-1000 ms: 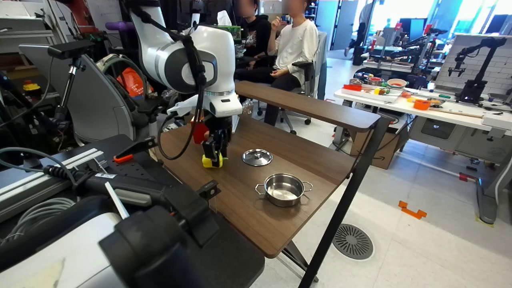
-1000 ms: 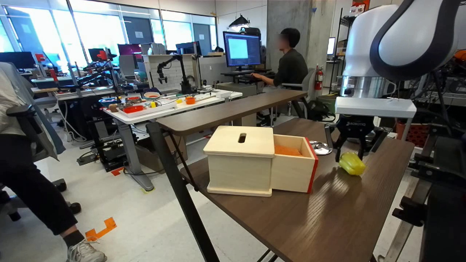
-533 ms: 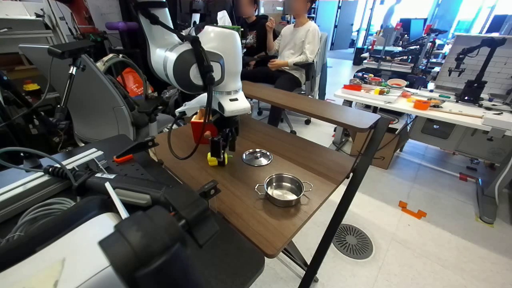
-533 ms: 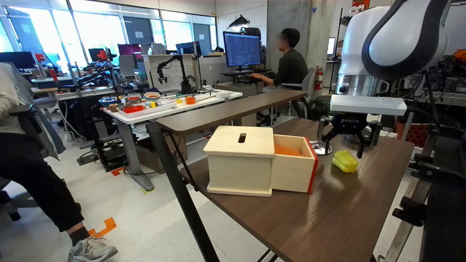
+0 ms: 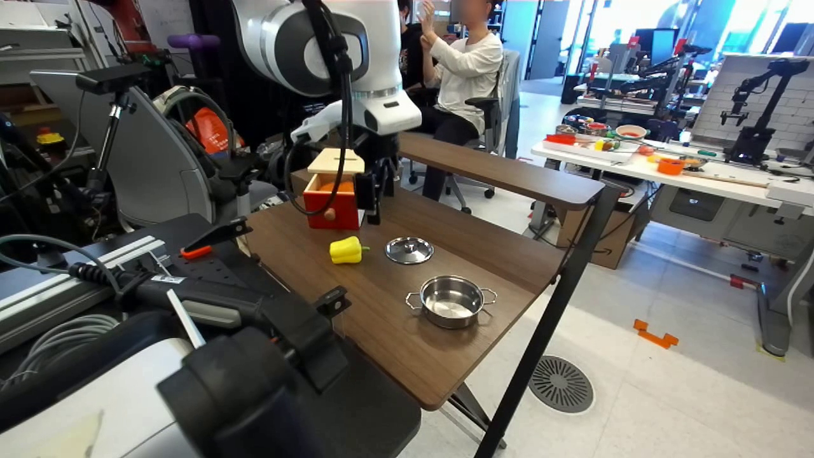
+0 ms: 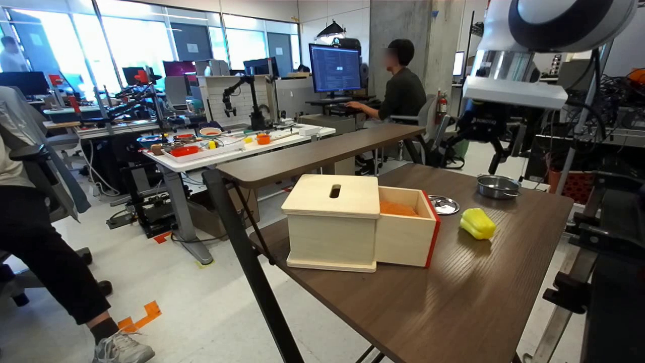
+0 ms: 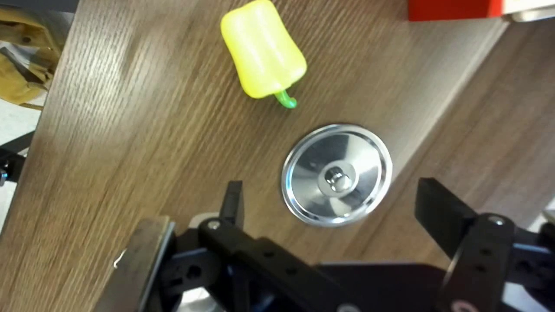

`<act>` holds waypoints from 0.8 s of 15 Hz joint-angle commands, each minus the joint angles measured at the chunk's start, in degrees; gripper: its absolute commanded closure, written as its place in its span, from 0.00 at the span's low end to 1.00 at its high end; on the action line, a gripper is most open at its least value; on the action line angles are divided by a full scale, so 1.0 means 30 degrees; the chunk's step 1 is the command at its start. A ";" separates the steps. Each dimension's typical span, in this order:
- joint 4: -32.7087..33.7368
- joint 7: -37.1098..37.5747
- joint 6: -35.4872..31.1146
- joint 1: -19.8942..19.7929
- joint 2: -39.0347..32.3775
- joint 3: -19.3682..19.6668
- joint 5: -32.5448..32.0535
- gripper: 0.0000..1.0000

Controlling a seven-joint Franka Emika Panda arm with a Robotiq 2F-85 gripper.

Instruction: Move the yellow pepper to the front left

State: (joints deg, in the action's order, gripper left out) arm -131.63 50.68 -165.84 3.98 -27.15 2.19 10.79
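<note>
Where the metal lid (image 7: 337, 175) lies flat on the brown counter (image 5: 381, 305), we find the yellow pepper (image 7: 263, 50) resting on its side near the lid, apart from it, its green stem (image 7: 285, 99) on the side facing the lid. In both exterior views we see the pepper on the counter, well apart from the jaws. The jaws hang above the counter, spread wide; in the wrist view the lid shows in the gap between them, with the pepper outside that gap. Above the jaws, we see the white robot arm (image 5: 381, 57) with a black cable (image 5: 346, 95) looping down beside it. Near the lid, on another side than the pepper, a two-handled metal pot (image 5: 451, 304) stands upright. Also near the lid, we find a pale wooden box (image 6: 331, 239) with an oval slot (image 6: 335, 190) in its top. Its drawer (image 6: 403, 247) stands out from the body, and we can make out orange contents (image 6: 398, 208) inside; the drawer's red front (image 6: 433, 234), which carries a round wooden knob (image 5: 330, 215), hides a little of the lid's edge in an exterior view. Behind the lid, in an exterior view, a raised brown shelf (image 5: 496, 168) runs along the counter, and beyond it, well apart from the lid, we see a seated person (image 5: 469, 73) in white.
</note>
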 commanded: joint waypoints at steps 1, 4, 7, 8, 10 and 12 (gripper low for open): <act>-0.1206 -0.1119 0.1330 -0.0099 0.2890 0.0337 0.0320 0.00; -0.0542 -0.0657 0.0794 0.0172 0.1970 0.0457 0.0334 0.00; -0.0515 -0.0666 0.0747 0.0260 0.1576 0.0464 0.0354 0.00; -0.0503 -0.0670 0.0726 0.0271 0.1490 0.0467 0.0361 0.00; -0.0491 -0.0672 0.0722 0.0275 0.1445 0.0468 0.0364 0.00; -0.0489 -0.0672 0.0722 0.0275 0.1445 0.0468 0.0364 0.00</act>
State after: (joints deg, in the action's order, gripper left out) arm -133.19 49.38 -163.86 3.90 -22.81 2.79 10.92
